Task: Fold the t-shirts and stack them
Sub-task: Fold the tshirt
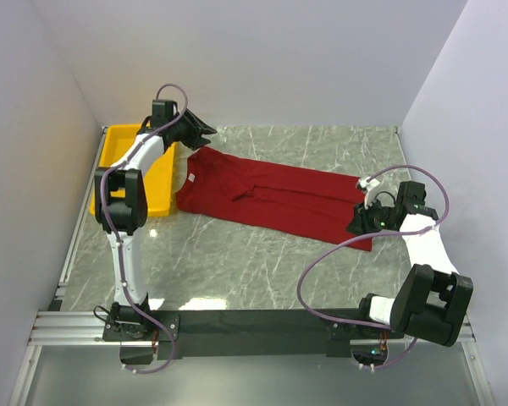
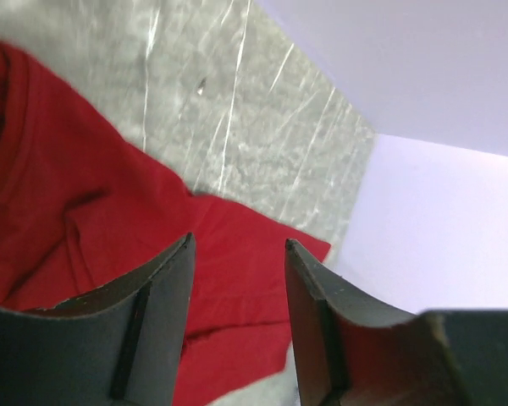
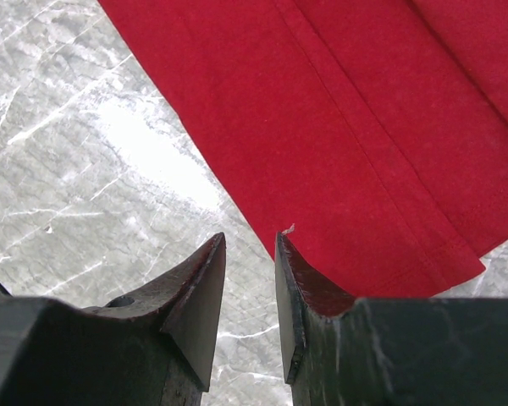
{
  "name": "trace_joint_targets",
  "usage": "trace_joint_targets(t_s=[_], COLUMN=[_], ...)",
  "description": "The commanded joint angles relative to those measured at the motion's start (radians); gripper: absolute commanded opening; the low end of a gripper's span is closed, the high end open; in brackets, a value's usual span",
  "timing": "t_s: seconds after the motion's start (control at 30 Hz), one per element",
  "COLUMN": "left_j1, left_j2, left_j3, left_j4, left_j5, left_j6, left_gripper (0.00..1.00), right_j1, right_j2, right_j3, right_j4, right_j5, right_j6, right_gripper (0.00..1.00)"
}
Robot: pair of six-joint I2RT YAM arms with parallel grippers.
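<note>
- The left gripper (image 2: 237,245) has its jaws clearly apart, and nothing is between them. Through the gap, the wrist view shows only red cloth lying lower down.
- In the top view this gripper is at the far left of the counter (image 1: 262,271). It is by the neck end of the shirt (image 1: 271,194) and near the far corner of the yellow tray (image 1: 123,144).
- The right gripper (image 3: 250,239) has its jaws a little apart, with only a narrow gap. Grey marble shows through the gap, so no cloth is between them.
- Its right finger (image 3: 322,330) is just beside the near edge of the shirt, close to the hem corner. I cannot tell if it touches the cloth.
- The shirt is dark red and lies flat on the counter as a long band. It runs from beside the tray on the left to the right gripper, and the right end is nearer to the arm bases.
- A small white label (image 1: 189,177) is at the neck end.
- Folds and a sleeve lie over the left half of the shirt.
</note>
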Motion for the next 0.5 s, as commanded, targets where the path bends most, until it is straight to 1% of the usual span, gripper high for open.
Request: trace_joint_targets(t_s=[0.0,0.03,0.07,0.1,0.13,0.17,0.2,0.23,0.27,0.3,0.33,0.37,0.4,0.43,0.47], left_j1=[0.001,0.0,-0.006,-0.011,-0.016,-0.026,-0.031,-0.036,-0.04,-0.04,-0.04,-0.04,-0.04,-0.04,-0.036], left_j2=[-0.05,-0.084,-0.105,-0.134,-0.203,-0.243,-0.327,-0.373,-0.421,-0.47,-0.568,-0.619,-0.669,-0.764,-0.814], left_j3=[0.036,0.02,-0.03,-0.067,-0.111,-0.204,-0.251,-0.292,-0.363,-0.4,-0.435,-0.496,-0.524,-0.552,-0.613], left_j4=[-0.09,-0.116,-0.137,-0.145,-0.148,-0.142,-0.132,-0.131,-0.127,-0.119,-0.112,-0.09,-0.085,-0.082,-0.066], left_j5=[-0.044,-0.05,-0.053,-0.056,-0.07,-0.078,-0.087,-0.13,-0.147,-0.171,-0.194,-0.244,-0.283,-0.321,-0.395], left_j6=[0.129,0.181,0.206,0.232,0.273,0.293,0.316,0.362,0.385,0.407,0.44,0.459,0.474,0.491,0.5], left_gripper=[0.52,0.51,0.52,0.51,0.51,0.51,0.52,0.52,0.52,0.53,0.55,0.57,0.59,0.65,0.69], right_j1=[0.006,0.008,0.014,0.043,0.063,0.093,0.153,0.191,0.225,0.261,0.343,0.382,0.429,0.509,0.555], right_j2=[0.004,0.007,0.023,0.029,0.037,0.043,0.043,0.044,0.055,0.064,0.078,0.116,0.139,0.168,0.226], right_j3=[0.012,0.015,0.031,0.041,0.048,0.068,0.079,0.091,0.125,0.146,0.171,0.227,0.257,0.289,0.356], right_j4=[-0.004,-0.034,-0.06,-0.08,-0.093,-0.099,-0.087,-0.073,-0.033,-0.013,0.007,0.048,0.073,0.093,0.14], right_j5=[-0.023,-0.026,-0.027,-0.029,-0.017,-0.006,0.011,0.038,0.055,0.068,0.081,0.118,0.14,0.167,0.225], right_j6=[-0.02,-0.032,-0.091,-0.122,-0.15,-0.199,-0.21,-0.222,-0.24,-0.25,-0.256,-0.262,-0.26,-0.262,-0.239], right_gripper=[0.37,0.37,0.37,0.38,0.39,0.41,0.42,0.43,0.46,0.48,0.5,0.52,0.52,0.53,0.55])
